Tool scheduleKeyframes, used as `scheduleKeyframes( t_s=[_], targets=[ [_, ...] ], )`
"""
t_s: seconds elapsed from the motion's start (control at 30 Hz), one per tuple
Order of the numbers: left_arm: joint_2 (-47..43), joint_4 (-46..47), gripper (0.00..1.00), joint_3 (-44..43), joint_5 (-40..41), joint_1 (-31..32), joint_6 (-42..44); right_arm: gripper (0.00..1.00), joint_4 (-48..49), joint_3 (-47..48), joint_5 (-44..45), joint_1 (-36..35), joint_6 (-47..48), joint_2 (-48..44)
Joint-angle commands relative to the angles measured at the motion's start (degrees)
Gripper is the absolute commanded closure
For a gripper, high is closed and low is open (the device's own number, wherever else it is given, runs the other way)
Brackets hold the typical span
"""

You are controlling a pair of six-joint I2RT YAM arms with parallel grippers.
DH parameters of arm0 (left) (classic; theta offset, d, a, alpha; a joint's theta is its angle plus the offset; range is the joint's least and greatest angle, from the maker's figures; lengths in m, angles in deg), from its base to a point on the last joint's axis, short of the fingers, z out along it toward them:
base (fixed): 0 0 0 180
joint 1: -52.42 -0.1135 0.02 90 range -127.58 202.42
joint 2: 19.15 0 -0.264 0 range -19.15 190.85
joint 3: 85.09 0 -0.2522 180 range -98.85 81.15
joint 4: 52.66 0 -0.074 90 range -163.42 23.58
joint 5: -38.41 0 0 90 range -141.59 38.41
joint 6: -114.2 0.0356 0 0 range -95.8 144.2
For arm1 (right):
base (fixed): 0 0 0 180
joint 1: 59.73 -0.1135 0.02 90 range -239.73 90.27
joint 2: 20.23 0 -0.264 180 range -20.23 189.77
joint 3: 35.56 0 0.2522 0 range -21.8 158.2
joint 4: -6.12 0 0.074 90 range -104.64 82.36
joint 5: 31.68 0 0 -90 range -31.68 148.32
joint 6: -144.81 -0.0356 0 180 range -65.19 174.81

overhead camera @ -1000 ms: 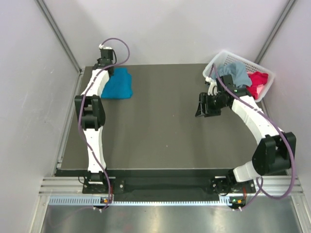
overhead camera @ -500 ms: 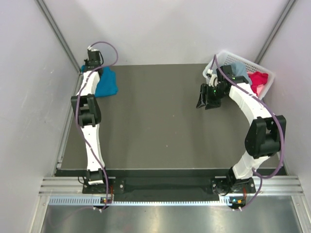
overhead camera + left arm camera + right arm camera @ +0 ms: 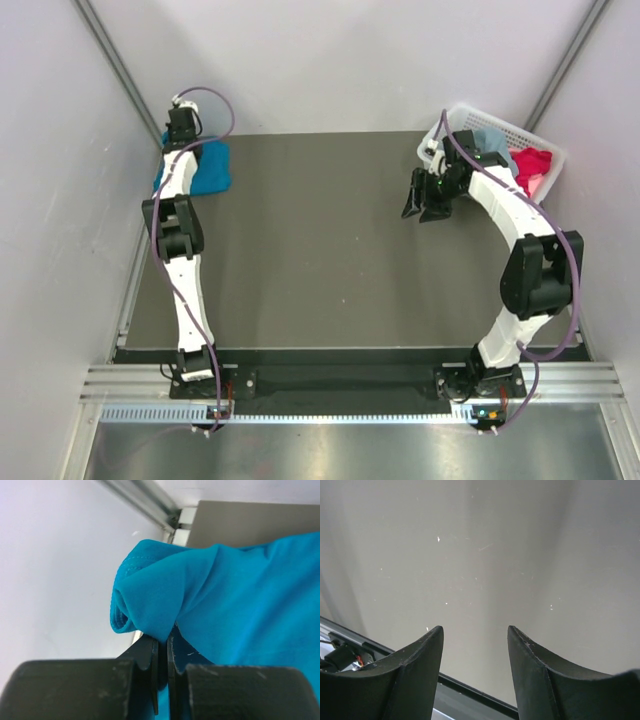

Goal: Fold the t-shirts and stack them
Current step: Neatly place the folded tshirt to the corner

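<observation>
The folded bright teal-blue t-shirt (image 3: 210, 168) lies at the table's far left corner. My left gripper (image 3: 178, 140) is shut on its edge; the left wrist view shows the teal cloth (image 3: 225, 600) bunched between the closed fingers (image 3: 161, 645). The dusty grey-blue t-shirt (image 3: 492, 143) and the red-pink t-shirt (image 3: 530, 166) lie in the white lattice basket (image 3: 455, 118) at the far right. My right gripper (image 3: 415, 200) is open and empty above the table just left of the basket; its wrist view shows only bare table between the fingers (image 3: 476, 632).
The grey side wall (image 3: 60, 200) stands right beside the teal shirt and left gripper. The dark table top (image 3: 320, 250) stretches between the arms. A metal rail (image 3: 340, 385) runs along the near edge.
My left gripper has dragged the teal-blue t-shirt left and back into the far left corner. My right arm has drawn back toward the basket, gripper still open.
</observation>
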Motion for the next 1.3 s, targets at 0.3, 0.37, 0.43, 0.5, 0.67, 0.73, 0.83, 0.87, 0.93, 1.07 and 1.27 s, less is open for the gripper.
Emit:
scheduleKeyframes(
  t_s=[0.3,0.37,0.43,0.5,0.67,0.73,0.83,0.87,0.93,1.07,1.27],
  targets=[
    [2.87,11.98,1.00,-2.11,-2.46,0.18,-0.71,0.46,1.47,4.09,0.05,-1.84,-2.74,1.92],
    [3.40,13.21,1.00,-2.19,-2.91,0.18,-1.23,0.46,1.38,4.27,0.05,-2.11,-3.01,2.18],
    [3.75,13.57,1.00,-2.28,-2.47,0.09,-1.76,0.46,1.30,4.44,-0.12,-2.37,-3.10,2.53],
    [3.75,13.74,1.00,-2.02,-1.69,0.01,-2.02,0.46,1.30,4.53,-0.12,-2.63,-3.10,2.54],
    [2.70,14.09,0.37,-2.11,4.73,-0.35,-2.55,0.47,1.56,3.74,-0.12,-2.81,-3.54,2.27],
    [0.87,14.36,0.28,-2.02,5.52,-0.26,-2.73,0.47,2.26,3.22,-0.56,-2.90,-3.71,2.27],
    [-2.03,15.41,0.12,-1.84,8.42,0.27,-4.04,0.47,2.44,3.21,-1.00,-3.16,-3.80,2.45],
    [-2.83,15.06,0.11,-1.76,8.25,0.36,-4.57,0.47,2.70,3.04,-1.09,-3.34,-3.89,2.36],
    [-5.28,15.15,0.09,-0.36,7.38,0.97,-5.89,0.47,3.05,2.25,-1.35,-3.51,-3.98,1.75],
    [-9.42,16.20,0.09,5.09,5.88,3.34,-6.60,0.47,4.89,-1.52,-1.18,-3.95,-4.24,-1.15],
    [-17.15,10.95,0.08,13.96,4.83,11.32,-10.54,0.46,7.97,-10.74,0.32,-4.13,-4.33,-10.72]
  ],
)
